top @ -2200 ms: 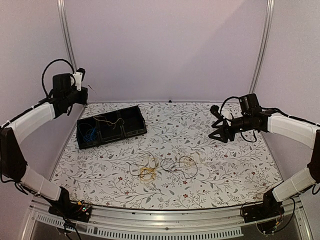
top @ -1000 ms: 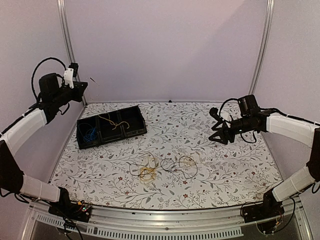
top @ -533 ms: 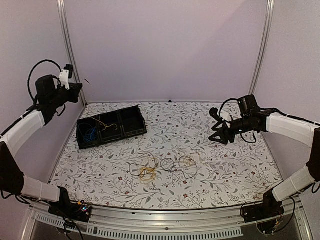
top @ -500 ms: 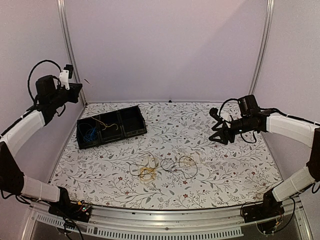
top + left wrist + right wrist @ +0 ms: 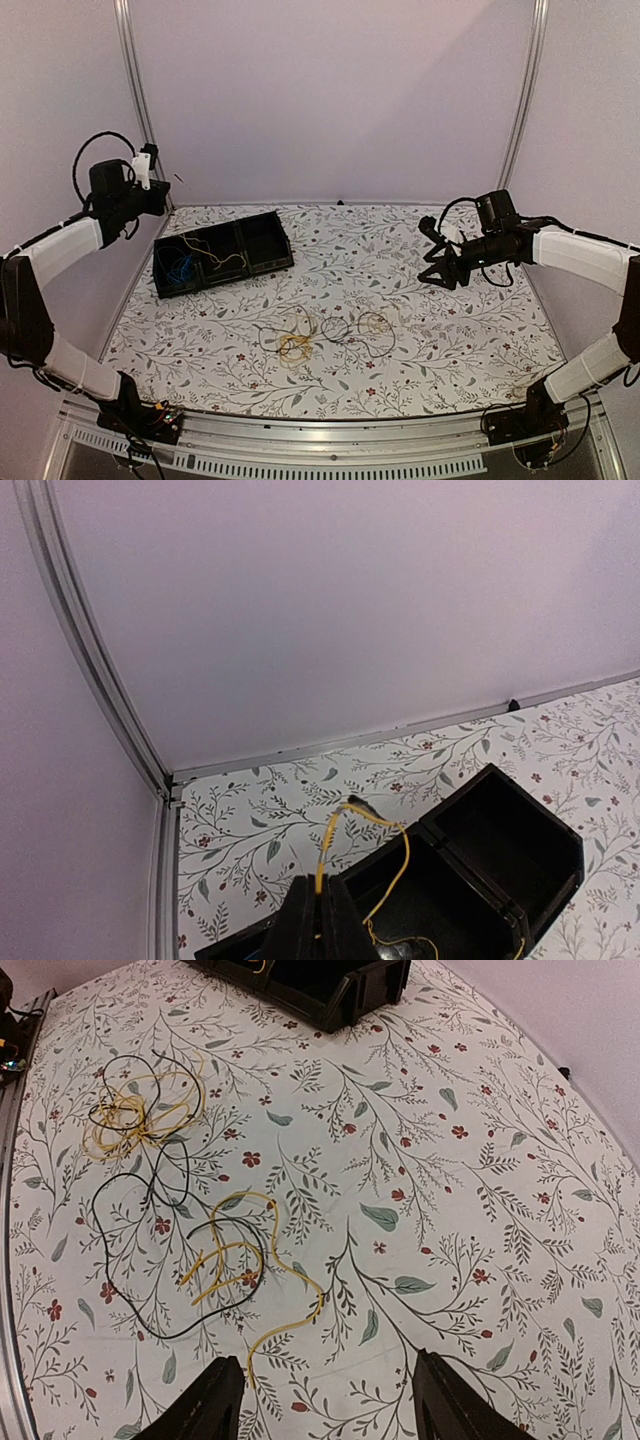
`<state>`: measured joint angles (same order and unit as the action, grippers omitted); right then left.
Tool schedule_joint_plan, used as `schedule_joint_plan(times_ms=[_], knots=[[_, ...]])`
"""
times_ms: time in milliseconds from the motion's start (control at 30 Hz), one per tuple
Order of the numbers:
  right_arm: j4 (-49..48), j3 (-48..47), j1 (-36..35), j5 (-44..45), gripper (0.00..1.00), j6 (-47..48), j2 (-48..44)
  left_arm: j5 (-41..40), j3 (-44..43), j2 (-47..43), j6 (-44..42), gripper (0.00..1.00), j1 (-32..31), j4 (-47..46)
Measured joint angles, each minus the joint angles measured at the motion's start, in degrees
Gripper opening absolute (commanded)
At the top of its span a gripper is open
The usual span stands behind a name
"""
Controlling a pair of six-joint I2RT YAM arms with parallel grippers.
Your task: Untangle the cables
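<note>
High off the left end of the black tray (image 5: 232, 276): left gripper (image 5: 320, 902), clenched on a yellow cable (image 5: 335, 818). Cable arcing up from the fingertips, then trailing down into the tray's middle compartment. In the tray's left compartment: a blue cable (image 5: 178, 268), loosely bunched. In front of the tray and to its right, well apart from it: the tangle (image 5: 330, 332) on the flowered table (image 5: 450, 340). Nearest the tray, a yellow coil (image 5: 138, 1112); black loops (image 5: 165, 1260) threaded through and past it; farthest from the tray, a loose yellow strand (image 5: 235, 1260). Far right of the tray, raised: right gripper (image 5: 330, 1405), released, fingers spread, nothing between them.
</note>
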<state>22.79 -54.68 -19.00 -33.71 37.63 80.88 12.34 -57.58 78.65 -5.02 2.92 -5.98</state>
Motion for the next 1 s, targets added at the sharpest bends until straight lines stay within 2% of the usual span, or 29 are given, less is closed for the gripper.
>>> schedule_joint_plan(times_ms=[367, 700, 1000], knots=[[0.26, 0.00, 0.00, 0.22, 0.62, 0.63, 0.00, -3.93, 0.02, -0.74, -2.25, 0.00, 0.76, -0.55], [0.37, -0.02, 0.00, 0.26, 0.62, 0.83, 0.00, -4.31, 1.99, -0.96, -1.18, 0.00, 1.03, -2.80], [0.44, -0.02, 0.00, 0.46, 0.62, 1.01, 0.07, -5.44, 3.98, 2.23, -0.94, 0.00, -2.34, -4.63]])
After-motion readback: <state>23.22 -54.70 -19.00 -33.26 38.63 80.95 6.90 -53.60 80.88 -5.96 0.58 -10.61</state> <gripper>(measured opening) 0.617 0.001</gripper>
